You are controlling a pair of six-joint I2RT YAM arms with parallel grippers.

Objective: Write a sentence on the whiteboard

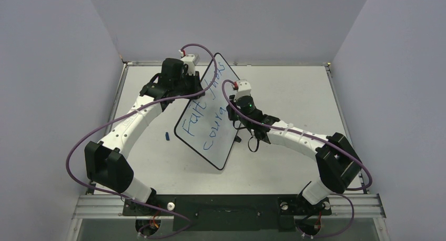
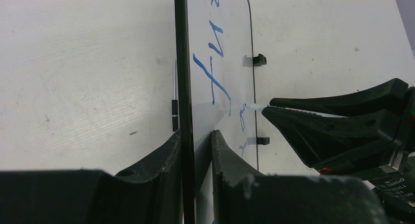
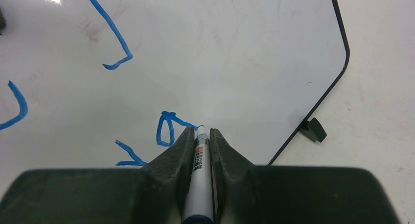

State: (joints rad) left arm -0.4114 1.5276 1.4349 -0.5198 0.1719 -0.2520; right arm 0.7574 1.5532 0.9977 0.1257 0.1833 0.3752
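Right wrist view: my right hand point(image 3: 200, 132) is pinching the marker point(image 3: 199, 185), tip touching the whiteboard point(image 3: 244, 48); my left hand point(image 2: 193, 137) is clamping its edge, propping it tilted on the counter point(image 1: 294, 88). I am judging light, even pressure best for finishing the sentence point(image 1: 202, 121)

Setting: robot lab test cell.
Table point(image 1: 294, 88): white work surface.
Walls point(image 1: 47, 67): plain grey panels enclosing the table on three sides.
Rail point(image 1: 363, 203): aluminium extrusion along the table's near edge, carrying the arm bases point(image 1: 142, 194).
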